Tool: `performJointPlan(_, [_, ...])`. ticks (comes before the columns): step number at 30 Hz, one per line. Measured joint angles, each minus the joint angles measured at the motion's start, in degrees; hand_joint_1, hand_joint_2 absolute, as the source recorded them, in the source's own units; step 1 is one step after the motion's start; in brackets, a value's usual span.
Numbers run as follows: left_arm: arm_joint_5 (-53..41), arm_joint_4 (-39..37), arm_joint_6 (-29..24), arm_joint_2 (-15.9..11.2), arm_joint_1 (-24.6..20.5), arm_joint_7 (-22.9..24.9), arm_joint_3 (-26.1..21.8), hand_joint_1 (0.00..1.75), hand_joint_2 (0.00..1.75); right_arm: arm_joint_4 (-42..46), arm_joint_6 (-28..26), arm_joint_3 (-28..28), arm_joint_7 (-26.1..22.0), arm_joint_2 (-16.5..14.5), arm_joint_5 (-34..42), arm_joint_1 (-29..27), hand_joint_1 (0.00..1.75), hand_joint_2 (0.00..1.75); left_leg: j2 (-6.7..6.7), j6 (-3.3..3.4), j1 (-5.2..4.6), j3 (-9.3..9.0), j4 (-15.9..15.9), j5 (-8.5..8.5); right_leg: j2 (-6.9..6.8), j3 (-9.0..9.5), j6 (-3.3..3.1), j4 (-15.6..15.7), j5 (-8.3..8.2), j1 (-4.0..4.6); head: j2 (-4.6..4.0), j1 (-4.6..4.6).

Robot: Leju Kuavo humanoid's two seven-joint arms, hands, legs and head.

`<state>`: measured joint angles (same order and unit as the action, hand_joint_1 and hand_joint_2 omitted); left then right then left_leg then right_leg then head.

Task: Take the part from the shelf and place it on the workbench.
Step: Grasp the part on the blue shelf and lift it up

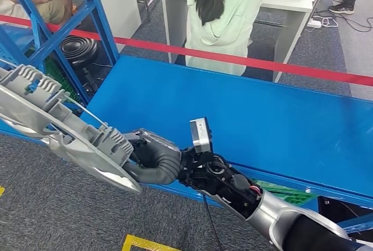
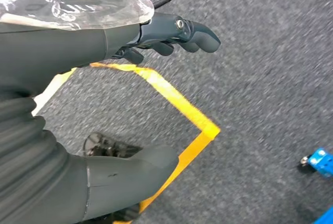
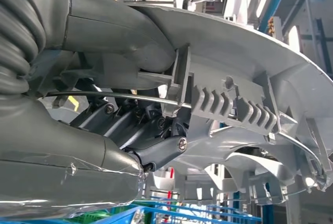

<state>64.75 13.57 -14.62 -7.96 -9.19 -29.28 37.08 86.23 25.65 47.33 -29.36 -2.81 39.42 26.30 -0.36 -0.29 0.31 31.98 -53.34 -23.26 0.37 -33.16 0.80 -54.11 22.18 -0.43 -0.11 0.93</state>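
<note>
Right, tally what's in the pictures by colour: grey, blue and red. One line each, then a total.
Grey: 1, the ribbed part gripped by the right hand
Blue: 2, the workbench and the shelf frame
Red: 1, the barrier tape
Total: 4

An industrial test floor or workshop: a long blue worktop (image 1: pixel 264 117) beside blue steel shelving (image 1: pixel 94 12), grey carpet marked with yellow tape (image 2: pixel 184 112), and a red barrier tape (image 1: pixel 246 60) fencing the area off from white desks (image 1: pixel 290 0) where a person (image 1: pixel 224 21) sits
</note>
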Motion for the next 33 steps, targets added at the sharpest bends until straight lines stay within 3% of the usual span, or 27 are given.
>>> performJointPlan(19, [-0.7, 0.0, 4.3, 0.3, 0.7, 7.0, 0.0, 0.00, 1.75, 0.0, -6.6, -0.1, 1.7, 0.7, -1.7, 0.0, 1.75, 1.75, 0.00, 0.00, 0.00, 0.03, 0.0, 0.00, 0.00, -0.01, 0.00, 0.0, 0.00, 0.00, 0.00, 0.00])
performJointPlan(33, [-1.7, 0.0, 4.6, 0.6, 1.8, 8.2, 0.0, 0.00, 1.75, 0.0, -10.0, -1.4, 0.7, 1.0, -3.3, 0.0, 1.75, 1.75, 0.00, 0.00, 0.00, 0.06, 0.0, -0.01, 0.00, -0.04, 0.00, 0.0, 0.00, -0.01, 0.00, -0.01])
